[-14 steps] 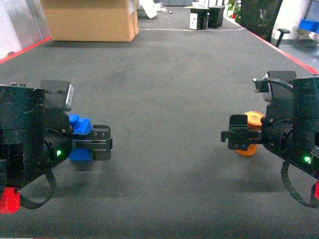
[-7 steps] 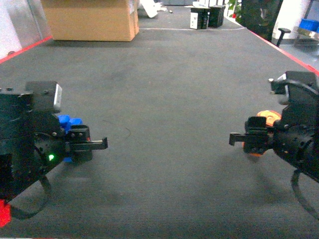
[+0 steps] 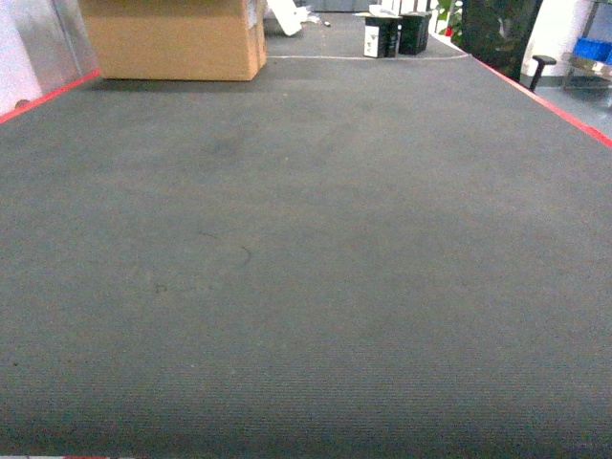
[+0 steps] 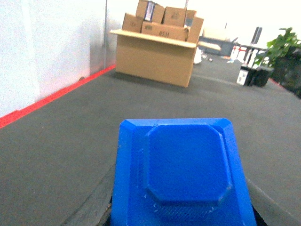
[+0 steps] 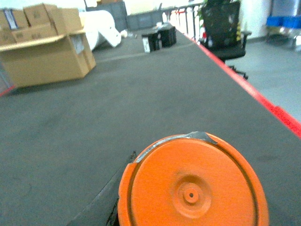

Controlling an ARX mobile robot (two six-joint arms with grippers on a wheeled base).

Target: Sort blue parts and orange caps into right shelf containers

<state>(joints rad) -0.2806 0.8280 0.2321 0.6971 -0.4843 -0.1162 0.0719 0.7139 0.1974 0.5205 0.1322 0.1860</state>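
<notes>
While the head view shows only a broad stretch of dark grey ribbed carpet [image 3: 306,287], the floor runs back to a room with one large cardboard box [image 3: 172,38] at the far left edge. A red line [image 3: 48,96] borders the carpet on the left and a second red line [image 3: 545,96] borders it on the right. Two small black boxes [image 3: 397,33] stand at the far end, near the right edge. A strip of blue bins [image 3: 593,48] shows on a shelf past the right border, too small to make out in detail. No arm appears in this view.

In the left wrist view one blue part [image 4: 181,174] fills the lower middle, a blocky piece with cut corners and a raised eight-sided face. It sits right in front of the camera; the left end effector is clenched on the part. Beyond stand a white wall [image 4: 47,47], a green plant [image 4: 282,44] and small cartons [image 4: 162,19] stacked on the big box.

In the right wrist view one orange cap [image 5: 193,183], round with a small centre hole, fills the lower middle. The right end effector is not visible there. One black chair [image 5: 225,28] stands past the red line.
</notes>
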